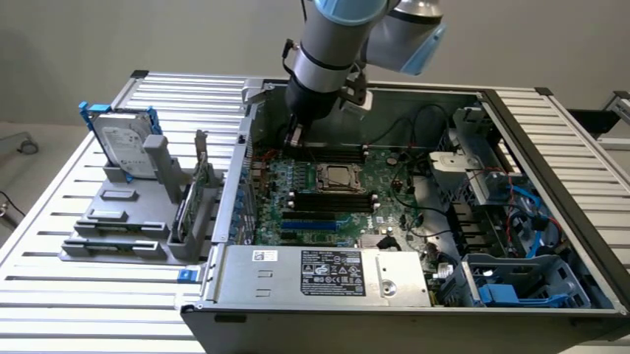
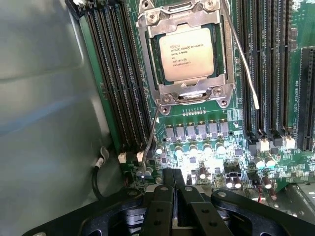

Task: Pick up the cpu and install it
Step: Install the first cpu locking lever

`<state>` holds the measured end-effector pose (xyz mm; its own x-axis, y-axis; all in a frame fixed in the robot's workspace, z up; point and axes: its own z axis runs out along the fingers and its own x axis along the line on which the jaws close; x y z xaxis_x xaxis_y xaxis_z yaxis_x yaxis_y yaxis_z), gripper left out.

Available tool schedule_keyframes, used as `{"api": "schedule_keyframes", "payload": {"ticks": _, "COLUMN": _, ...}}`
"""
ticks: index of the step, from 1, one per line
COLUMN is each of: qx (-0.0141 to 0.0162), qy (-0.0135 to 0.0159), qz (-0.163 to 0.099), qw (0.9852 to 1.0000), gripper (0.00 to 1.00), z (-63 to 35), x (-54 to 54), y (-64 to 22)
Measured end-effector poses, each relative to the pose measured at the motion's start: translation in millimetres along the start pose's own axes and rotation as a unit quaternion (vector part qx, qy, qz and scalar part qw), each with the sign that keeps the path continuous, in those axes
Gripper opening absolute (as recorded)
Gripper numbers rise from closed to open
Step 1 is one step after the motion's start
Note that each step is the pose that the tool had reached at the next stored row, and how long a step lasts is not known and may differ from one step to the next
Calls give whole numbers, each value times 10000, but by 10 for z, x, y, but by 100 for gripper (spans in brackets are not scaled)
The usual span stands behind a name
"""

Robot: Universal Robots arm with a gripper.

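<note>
Slatted metal table (image 1: 79, 295) beneath grey wall (image 1: 147, 37); cpu (image 2: 187, 51) in socket (image 2: 194, 94).

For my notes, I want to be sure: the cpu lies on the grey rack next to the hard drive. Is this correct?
Not correct. The cpu lies in the socket on the motherboard, not on the grey rack. The wrist view shows it.

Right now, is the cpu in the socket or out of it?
In. The cpu lies flat inside the socket frame on the motherboard, its silver top facing up.
</note>
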<state>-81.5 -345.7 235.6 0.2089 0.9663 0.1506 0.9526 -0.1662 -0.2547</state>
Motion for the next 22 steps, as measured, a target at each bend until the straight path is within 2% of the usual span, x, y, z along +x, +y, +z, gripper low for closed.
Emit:
{"api": "schedule_keyframes", "payload": {"ticks": 6, "qx": -76, "qy": 48, "qz": 182, "qw": 9998, "gripper": 11, "z": -60, "x": 9, "y": -16}}
{"api": "schedule_keyframes", "payload": {"ticks": 12, "qx": -158, "qy": 56, "qz": 387, "qw": 9991, "gripper": 11, "z": -80, "x": 13, "y": -22}}
{"api": "schedule_keyframes", "payload": {"ticks": 15, "qx": -203, "qy": 75, "qz": 448, "qw": 9988, "gripper": 11, "z": -116, "x": 18, "y": -36}}
{"api": "schedule_keyframes", "payload": {"ticks": 22, "qx": -272, "qy": 120, "qz": 571, "qw": 9979, "gripper": 11, "z": -181, "x": 24, "y": -87}}
